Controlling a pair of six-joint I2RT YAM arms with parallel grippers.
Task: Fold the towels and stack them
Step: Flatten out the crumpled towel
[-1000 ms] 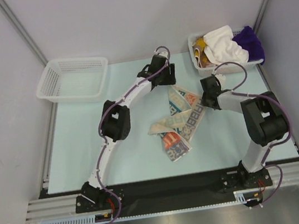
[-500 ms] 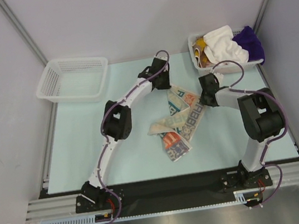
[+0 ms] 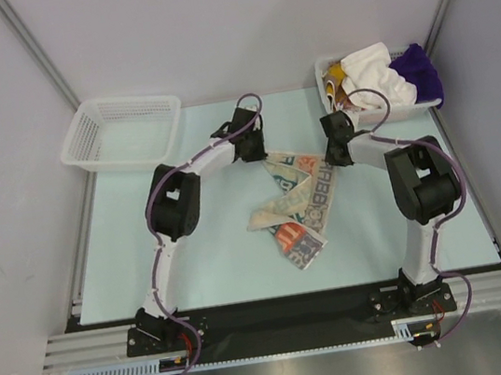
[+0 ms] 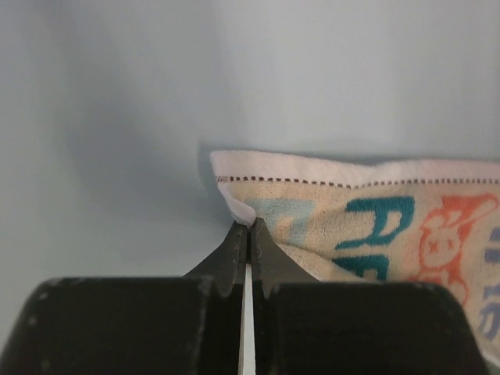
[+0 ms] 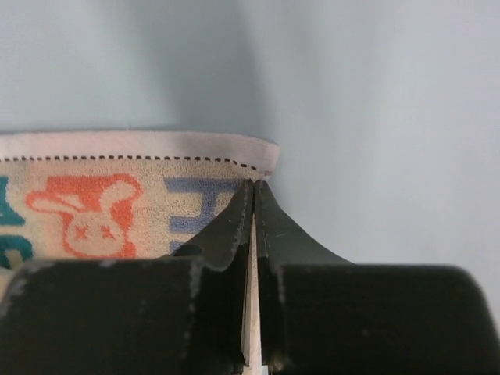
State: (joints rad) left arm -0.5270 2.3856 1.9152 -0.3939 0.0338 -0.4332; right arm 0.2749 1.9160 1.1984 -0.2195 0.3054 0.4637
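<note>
My left gripper and right gripper each pinch a top corner of the printed towel. It lies mid-frame, hem running left-right, its length bunched toward lower centre.

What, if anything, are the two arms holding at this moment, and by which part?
Both hold the printed towel: the left tool pinches one corner of its white hemmed edge, the right tool the opposite corner.
</note>
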